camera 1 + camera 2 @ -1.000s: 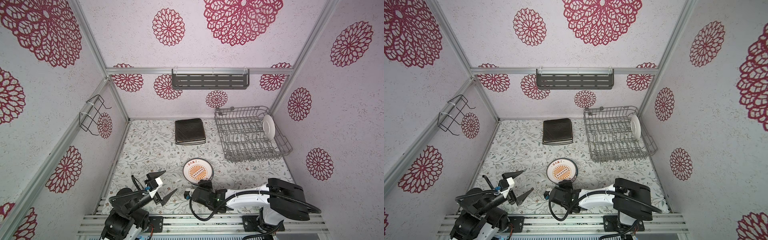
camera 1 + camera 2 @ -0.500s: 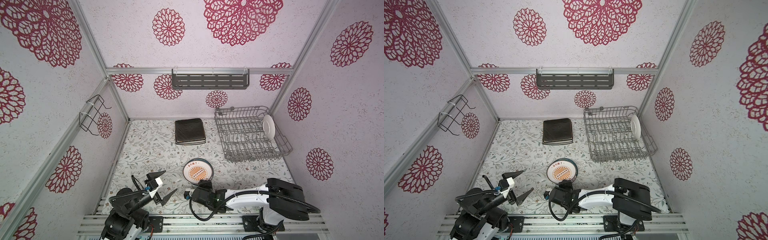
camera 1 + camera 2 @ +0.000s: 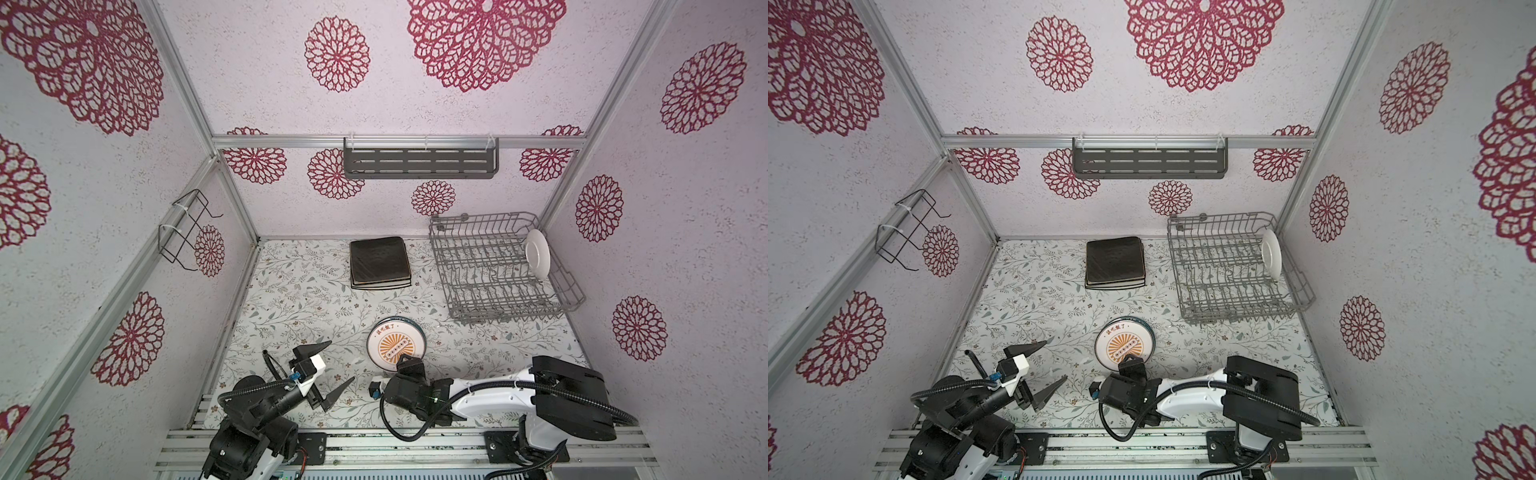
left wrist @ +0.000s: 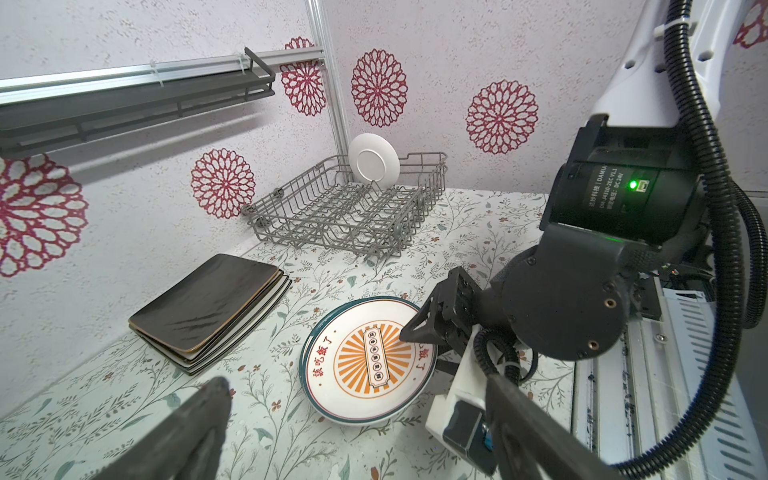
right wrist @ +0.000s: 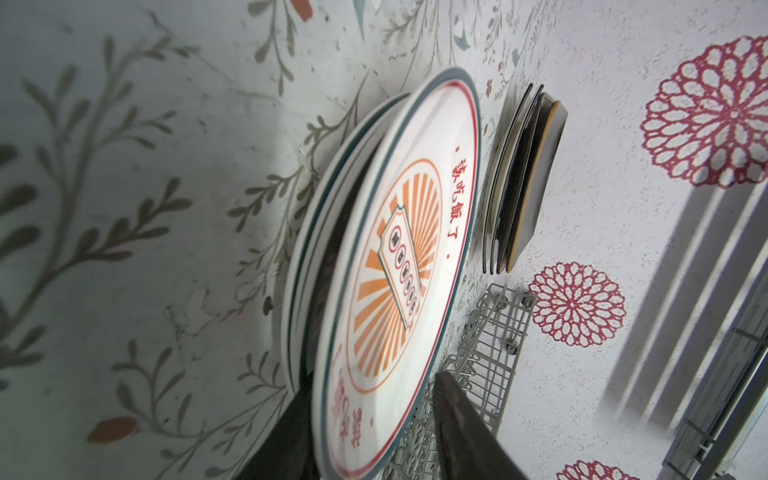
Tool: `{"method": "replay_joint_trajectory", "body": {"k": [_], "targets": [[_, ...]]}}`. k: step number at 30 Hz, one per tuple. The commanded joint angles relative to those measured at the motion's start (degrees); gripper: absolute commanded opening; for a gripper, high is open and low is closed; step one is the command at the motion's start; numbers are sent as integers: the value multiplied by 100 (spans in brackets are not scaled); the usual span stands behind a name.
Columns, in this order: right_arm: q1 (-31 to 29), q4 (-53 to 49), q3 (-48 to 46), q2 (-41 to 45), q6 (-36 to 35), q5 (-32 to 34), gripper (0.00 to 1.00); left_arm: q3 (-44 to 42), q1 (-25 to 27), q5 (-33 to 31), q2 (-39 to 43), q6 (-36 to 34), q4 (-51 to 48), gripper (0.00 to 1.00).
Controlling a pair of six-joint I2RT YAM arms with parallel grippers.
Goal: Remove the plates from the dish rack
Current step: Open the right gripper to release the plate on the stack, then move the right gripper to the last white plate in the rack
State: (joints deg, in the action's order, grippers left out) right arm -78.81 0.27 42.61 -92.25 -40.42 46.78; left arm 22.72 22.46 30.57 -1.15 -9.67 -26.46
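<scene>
Straddling the near rim of the round stack (image 3: 395, 341), my right gripper (image 3: 405, 360) has its fingers apart, one above the top plate's face and one beneath its rim. The right wrist view shows a gap on the upper side, so I judge that plate set down, not gripped. My left gripper (image 3: 341, 360) hovers spread wide over the near left of the table (image 3: 291, 299), holding nothing.

The coming move turns on the white plate (image 3: 537, 254). It lies far and right of my right gripper, at the far right end of the rack (image 3: 498, 312). It stands on edge, disc running near to far, underside facing left, so I would come from above and close left-to-right across its top rim. My right arm is nearer.

I see nothing else in the rack. The square stack (image 3: 379, 262) lies on the table left of it.
</scene>
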Motion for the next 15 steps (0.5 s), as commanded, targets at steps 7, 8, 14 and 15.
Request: {"method": "replay_joint_trajectory", "body": {"k": [7, 8, 14, 15], "targets": [[104, -163, 24, 177, 60, -67, 54, -40, 4, 2, -52, -119, 9, 97], [120, -203, 30, 189, 66, -94, 55, -40, 9, -5, -52, -121, 8, 97], [189, -607, 184, 351, 131, -295, 62, -40, -3, 1, -26, -117, 9, 97], [206, -697, 219, 388, 137, -350, 64, -40, 0, 2, -18, -123, 9, 97]]}}
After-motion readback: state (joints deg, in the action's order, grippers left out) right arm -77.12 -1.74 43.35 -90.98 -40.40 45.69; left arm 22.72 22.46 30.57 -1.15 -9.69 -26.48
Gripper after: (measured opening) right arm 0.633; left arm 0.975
